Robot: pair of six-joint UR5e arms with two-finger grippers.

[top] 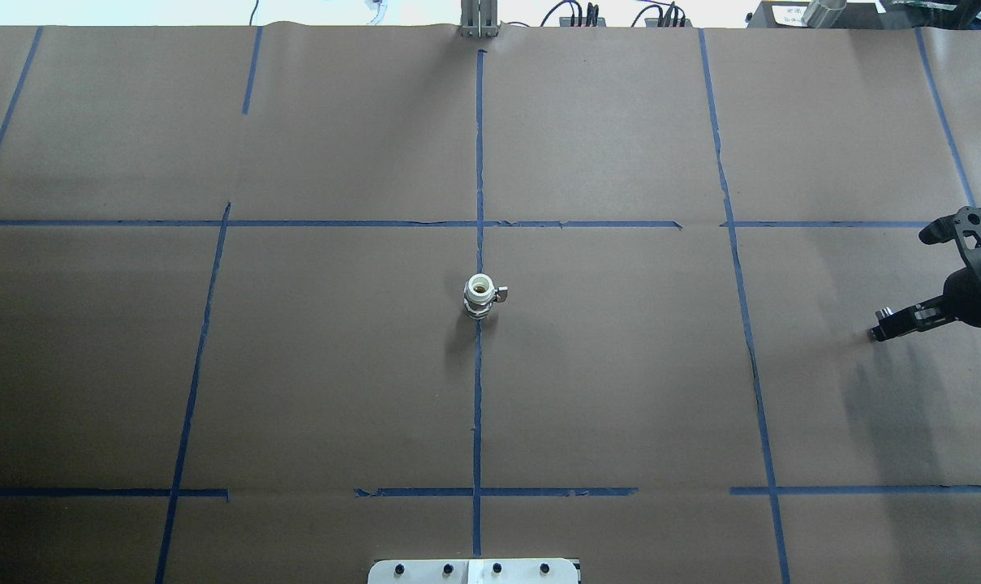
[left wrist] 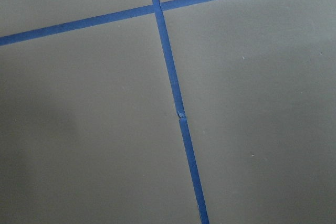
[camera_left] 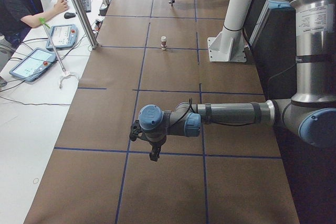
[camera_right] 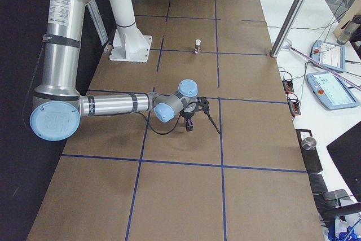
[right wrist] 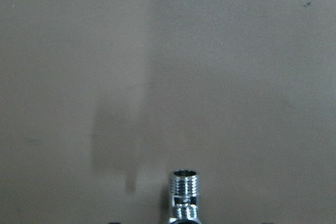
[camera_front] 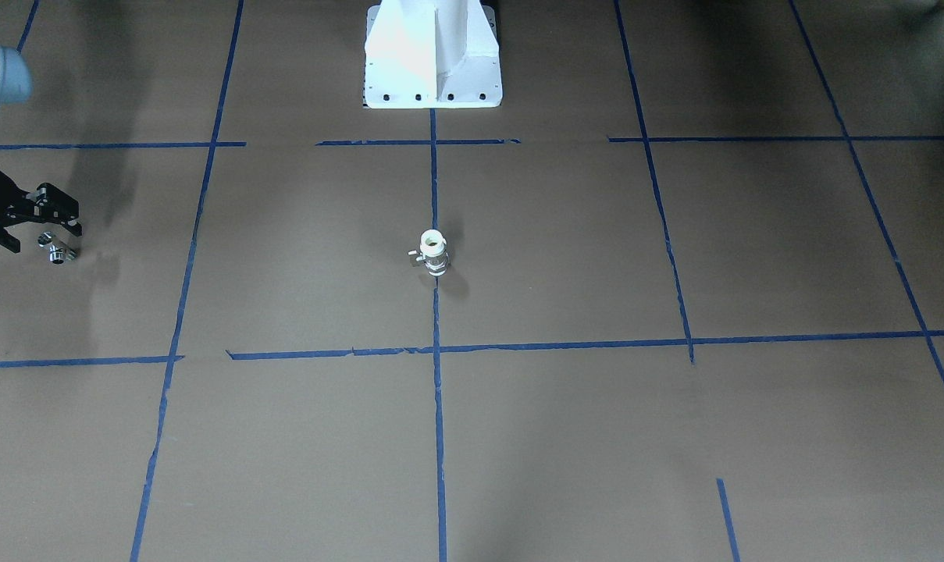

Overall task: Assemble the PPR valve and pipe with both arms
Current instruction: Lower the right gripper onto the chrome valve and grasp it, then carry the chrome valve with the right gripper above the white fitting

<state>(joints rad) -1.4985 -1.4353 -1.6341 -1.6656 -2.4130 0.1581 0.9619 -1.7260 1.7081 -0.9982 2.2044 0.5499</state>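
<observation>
My right gripper (camera_front: 56, 234), black open-frame w/ two fingers, hangs at the table's right end, well apart from the middle. Its jaws are only starting to close on the pipe (right wrist: 185, 195), the tiny shiny all-chrome T-shaped fitting. In the wrist view its threaded open end pokes forward at bottom ctr, w/ the gripper's shadow lying apart on the paper; it's not held yet and rests on the table. The fingers don't show there, so how deep they'll grip is unknown.

The valve (top: 481, 295), a short white plastic cylinder w/ ring ends, silver metal middle and small side handle, stands upright at table ctr on the blue tape line (top: 479, 162). Nothing is touching it.

My left gripper (camera_left: 153, 154) hovers over the brown paper-covered table (top: 620, 389) at the left end, far from the valve. Can't tell if its jaws are open or closed, as its wrist cam shows only paper & tape.

Step in hand, as I read it: close the right on the pipe, next get the valve in the left, then mate the parts.
- **Left:** take the valve by the metal middle, fingers clear of the handle & top ring. It's tall and narrow and prob. tips easily, so come straight down and close slowly.
- **Right:** present the threaded end w/ its axis lined up on the valve's bore before any push. A skewed start would likely jam.
</observation>
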